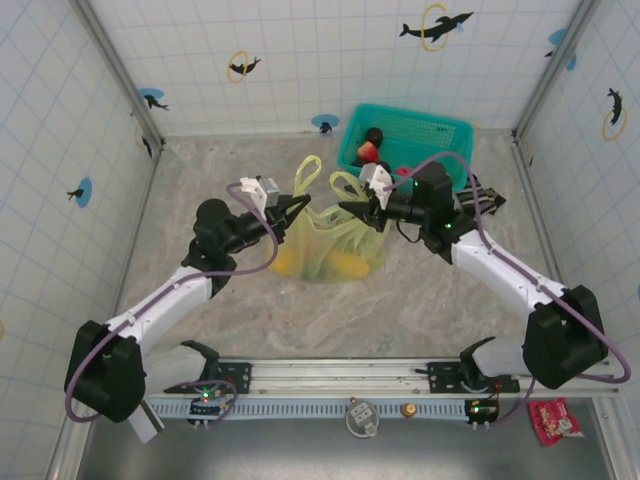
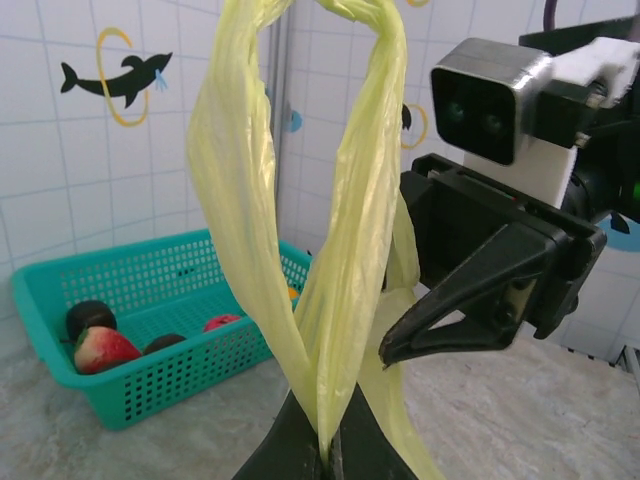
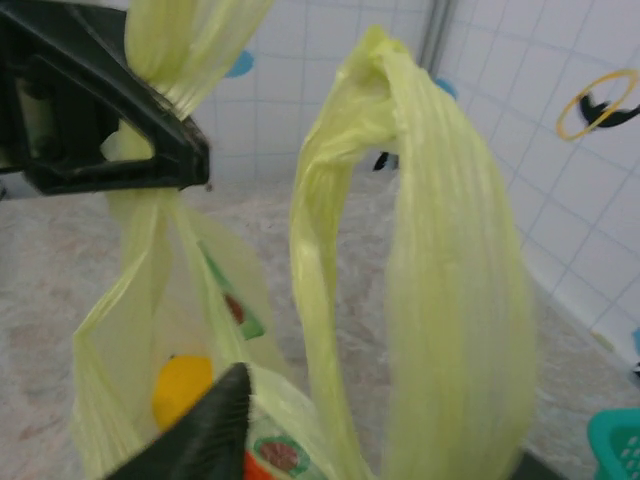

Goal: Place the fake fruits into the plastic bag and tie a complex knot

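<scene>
Crinkly translucent plastic bag (image 1: 325, 240), looped handles

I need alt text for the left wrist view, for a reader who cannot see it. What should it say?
The left gripper pinches one loop handle of the plastic bag, which stands upright and yellow-green in the middle of the view. To the right, the right gripper is close beside the bag. Behind on the left, a teal basket holds several fake fruits.

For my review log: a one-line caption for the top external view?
The left gripper pinches one of the yellow-green plastic bag's handles, with the right gripper open beside the other, before the teal basket.
</scene>
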Motion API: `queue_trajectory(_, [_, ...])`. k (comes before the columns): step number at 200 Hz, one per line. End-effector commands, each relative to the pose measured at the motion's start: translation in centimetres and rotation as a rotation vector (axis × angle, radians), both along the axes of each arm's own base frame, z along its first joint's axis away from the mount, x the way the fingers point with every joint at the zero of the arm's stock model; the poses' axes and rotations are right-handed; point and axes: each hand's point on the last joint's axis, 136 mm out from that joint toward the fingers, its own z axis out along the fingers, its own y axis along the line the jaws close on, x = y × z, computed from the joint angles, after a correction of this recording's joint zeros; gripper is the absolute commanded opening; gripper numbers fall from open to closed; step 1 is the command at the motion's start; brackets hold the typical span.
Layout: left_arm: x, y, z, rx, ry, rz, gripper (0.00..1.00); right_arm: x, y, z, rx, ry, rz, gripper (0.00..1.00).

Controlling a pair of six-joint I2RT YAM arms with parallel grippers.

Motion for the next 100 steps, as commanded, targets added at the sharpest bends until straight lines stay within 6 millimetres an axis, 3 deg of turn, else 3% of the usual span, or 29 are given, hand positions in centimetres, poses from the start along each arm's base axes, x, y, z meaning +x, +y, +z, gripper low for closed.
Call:
queue_trajectory(1, [-0.6, 0.2, 1.1, -0.024, -0.019, 0.0, 0.0, 0.3, -1.7, 2.7, 0.099, -0.09, -0.101, 0.53])
queue_trajectory(50, [-0.5, 0.3, 1.1, -0.013, -0.025, 0.009, 0.0, 1.2, -3.5, 1.8, 0.118, -0.052, -0.146, 0.54])
queue_trajectory(66, [-0.5, 0.4, 1.1, -0.013, -0.026, 0.014, 0.0, 1.5, -4.0, 1.7, 0.114, -0.059, -0.177, 0.56])
queue_trajectory(79, [-0.5, 0.4, 1.1, -0.013, -0.027, 0.017, 0.0, 2.1, -4.8, 1.7, 0.122, -0.071, -0.234, 0.65])
queue_trajectory(100, [-0.4, 0.5, 0.9, -0.013, -0.025, 0.025, 0.0, 2.7, -5.7, 2.0, 0.152, -0.079, -0.302, 0.66])
